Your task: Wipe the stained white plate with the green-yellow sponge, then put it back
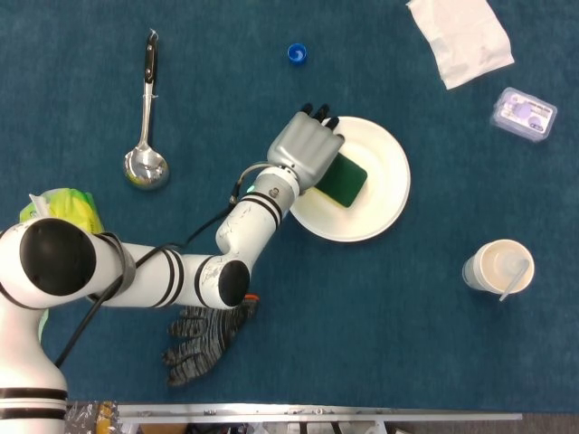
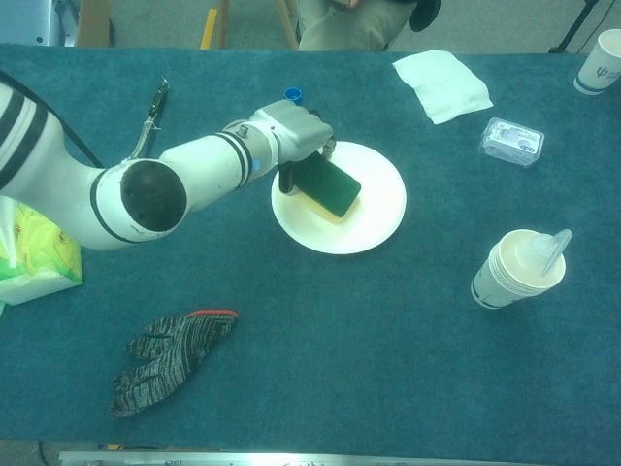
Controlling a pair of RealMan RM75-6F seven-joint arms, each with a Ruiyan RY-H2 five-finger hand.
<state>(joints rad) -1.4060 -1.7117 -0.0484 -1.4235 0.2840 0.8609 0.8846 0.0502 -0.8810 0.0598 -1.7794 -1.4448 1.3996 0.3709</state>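
While sponge [image 1: 343, 180] is lying on white plate [image 1: 380, 203], I am gripping it with left hand [image 1: 305, 151], green side up; right hand out of sight.

Table [image 1: 380, 316] covered in dark teal cloth. Lying directly on it: white plate [image 1: 380, 194] near centre; ladle [image 1: 147, 136] far left; blue bottle cap [image 1: 297, 53] just beyond plate; knit glove [image 1: 206, 334] near front edge; napkin [image 1: 461, 38], small clear box [image 1: 523, 114], lidded cup [image 1: 498, 267] right; yellow-green packet [image 1: 61, 206], possibly wipes, left edge.
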